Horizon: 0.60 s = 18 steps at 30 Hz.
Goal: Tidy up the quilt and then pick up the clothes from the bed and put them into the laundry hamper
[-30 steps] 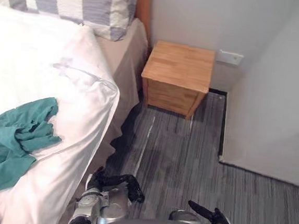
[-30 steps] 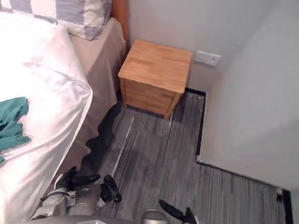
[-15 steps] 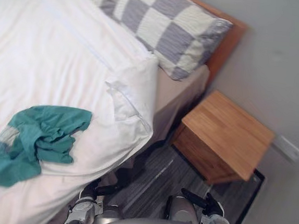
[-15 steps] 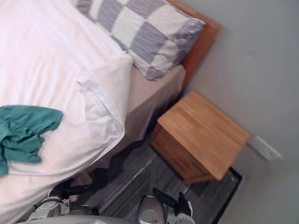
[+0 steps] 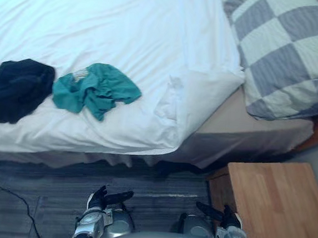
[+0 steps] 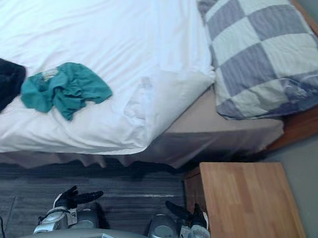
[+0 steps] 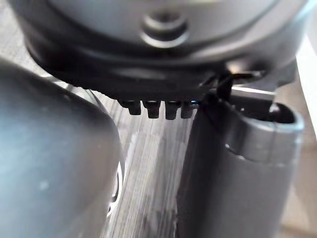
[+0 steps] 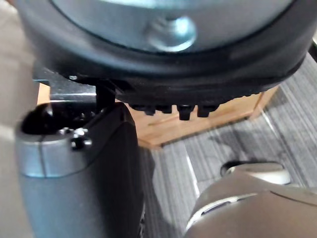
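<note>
Head cam has swung toward the quilt — teal garment and black garment lie on it by its near edge. Below that edge the left hand & right hand hang low, fingers relaxed, empty — prob. parked while repositioning.

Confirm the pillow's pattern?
The pillow is checked in grey and cream squares; it shows best in the right eye view.

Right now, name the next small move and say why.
Probably lift the right hand toward the rumpled corner of the quilt beside the pillow: it and the left hand hang low, open and empty, and tidying comes before the teal garment.
</note>
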### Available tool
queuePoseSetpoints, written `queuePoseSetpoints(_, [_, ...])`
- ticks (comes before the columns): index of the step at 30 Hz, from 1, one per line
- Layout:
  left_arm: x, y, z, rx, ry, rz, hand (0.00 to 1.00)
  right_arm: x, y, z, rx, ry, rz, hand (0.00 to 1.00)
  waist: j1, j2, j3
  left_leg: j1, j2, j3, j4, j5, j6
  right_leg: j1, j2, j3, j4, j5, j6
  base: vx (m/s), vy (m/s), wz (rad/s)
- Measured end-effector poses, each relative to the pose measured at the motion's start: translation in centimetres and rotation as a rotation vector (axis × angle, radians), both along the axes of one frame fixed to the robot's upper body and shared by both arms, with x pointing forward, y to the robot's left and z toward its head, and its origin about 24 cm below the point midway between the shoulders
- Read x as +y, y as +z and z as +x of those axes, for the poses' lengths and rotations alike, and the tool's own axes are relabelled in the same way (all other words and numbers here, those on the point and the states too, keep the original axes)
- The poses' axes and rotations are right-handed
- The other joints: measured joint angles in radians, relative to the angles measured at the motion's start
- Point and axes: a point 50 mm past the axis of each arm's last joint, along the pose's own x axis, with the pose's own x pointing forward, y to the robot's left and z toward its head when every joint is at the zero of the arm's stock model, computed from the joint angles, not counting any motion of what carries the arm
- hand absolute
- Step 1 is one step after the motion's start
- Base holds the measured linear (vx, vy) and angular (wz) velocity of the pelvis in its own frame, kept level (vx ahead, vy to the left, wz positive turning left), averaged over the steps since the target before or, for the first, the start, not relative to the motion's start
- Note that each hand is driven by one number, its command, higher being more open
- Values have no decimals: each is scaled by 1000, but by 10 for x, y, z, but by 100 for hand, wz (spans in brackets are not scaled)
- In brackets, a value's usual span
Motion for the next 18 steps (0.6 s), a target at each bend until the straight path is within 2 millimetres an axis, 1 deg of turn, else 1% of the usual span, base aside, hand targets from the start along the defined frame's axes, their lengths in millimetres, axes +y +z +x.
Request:
queuePoseSetpoints(1, [1, -1, -2, 7, 13, -2, 100, -2, -1, -6, 9, -37, 9, 100, 2, -3, -4, 35, -42, -13, -72, 18, -7, 29, -23, -11, -36, 7, -2, 3, 186, 50])
queuePoseSetpoints(2, [5, -2, -7, 27, 19, 3, 100, 3, -4, -13, 16, -98, 43, 100, -3, -21, -16, 87, -102, -14, -191, 74, -1, 63, -42, -23, -85, 34, -4, -1, 161, 39])
queuePoseSetpoints(3, [7, -3, -11, 40, 23, 8, 100, 5, -5, -16, 14, -146, 64, 100, -8, -29, -25, 116, -130, -17, -264, 110, 0, 78, -45, -24, -111, 49, -8, 3, 167, 30])
queuePoseSetpoints(4, [12, -5, -20, 66, 28, 19, 100, 9, -7, -23, 11, -236, 103, 100, -22, -39, -43, 162, -168, -20, -388, 168, 1, 98, -44, -25, -148, 69, -5, -11, 131, 21])
queuePoseSetpoints(5, [18, -5, -23, 80, 30, 30, 100, 14, -9, -29, 14, -307, 133, 100, -26, -55, -51, 178, -183, -27, -429, 187, 3, 113, -46, -27, -171, 72, 0, -12, 131, 17])
queuePoseSetpoints(6, [19, -5, -23, 84, 30, 32, 100, 16, -10, -33, 19, -334, 144, 100, -25, -61, -51, 181, -183, -28, -430, 187, 3, 120, -46, -28, -178, 77, 8, -21, 63, 6])
queuePoseSetpoints(7, [21, -5, -25, 94, 25, 34, 100, 17, -12, -40, 37, -358, 147, 100, -24, -68, -55, 189, -184, -29, -430, 187, 3, 132, -46, -27, -184, 81, 12, 0, 0, 0])
queuePoseSetpoints(8, [21, -5, -25, 98, 17, 35, 100, 16, -12, -44, 46, -368, 147, 100, -24, -70, -58, 192, -185, -31, -430, 187, 3, 136, -46, -27, -184, 81, 12, 0, 0, 0])
queuePoseSetpoints(10, [23, -5, -26, 103, 13, 36, 100, 7, -11, -48, 40, -432, 129, 100, -33, -69, -61, 208, -184, -34, -431, 188, 4, 154, -43, -25, -183, 84, 8, -63, -15, 1])
queuePoseSetpoints(11, [21, -6, -27, 106, 14, 31, 100, -2, -7, -46, 18, -469, 114, 100, -44, -65, -63, 206, -181, -35, -431, 189, 4, 153, -41, -25, -183, 86, 8, -92, -15, -3])
queuePoseSetpoints(12, [18, -7, -28, 112, 13, 22, 100, -22, 1, -38, -53, -535, 75, 100, -57, -56, -68, 201, -176, -33, -431, 189, 1, 145, -38, -21, -183, 92, 8, -77, -9, -6])
queuePoseSetpoints(14, [16, -7, -30, 114, 16, 16, 100, -41, 13, -29, -124, -571, 19, 100, -64, -55, -68, 200, -171, -27, -431, 185, -5, 141, -33, -13, -184, 96, 2, -80, 5, -12])
queuePoseSetpoints(15, [15, -8, -33, 119, 15, 12, 100, -80, 42, -9, -273, -593, -103, 100, -79, -56, -69, 203, -169, -23, -431, 186, -6, 138, -30, -3, -187, 96, 2, -117, 14, -15])
queuePoseSetpoints(16, [13, -8, -33, 116, 7, 10, 100, -108, 69, 4, -381, -591, -205, 100, -82, -53, -70, 200, -170, -22, -431, 189, -6, 135, -29, 2, -198, 94, 1, -121, 16, -13])
queuePoseSetpoints(17, [13, -8, -33, 113, 3, 10, 100, -118, 80, 10, -421, -586, -247, 100, -83, -53, -70, 197, -170, -22, -431, 190, -5, 132, -29, 2, -199, 93, 1, -71, 14, -2])
queuePoseSetpoints(18, [13, -7, -32, 108, -10, 17, 100, -136, 100, 20, -488, -577, -315, 100, -88, -57, -72, 188, -170, -25, -431, 194, -1, 126, -29, 0, -200, 94, 3, -38, 5, 9])
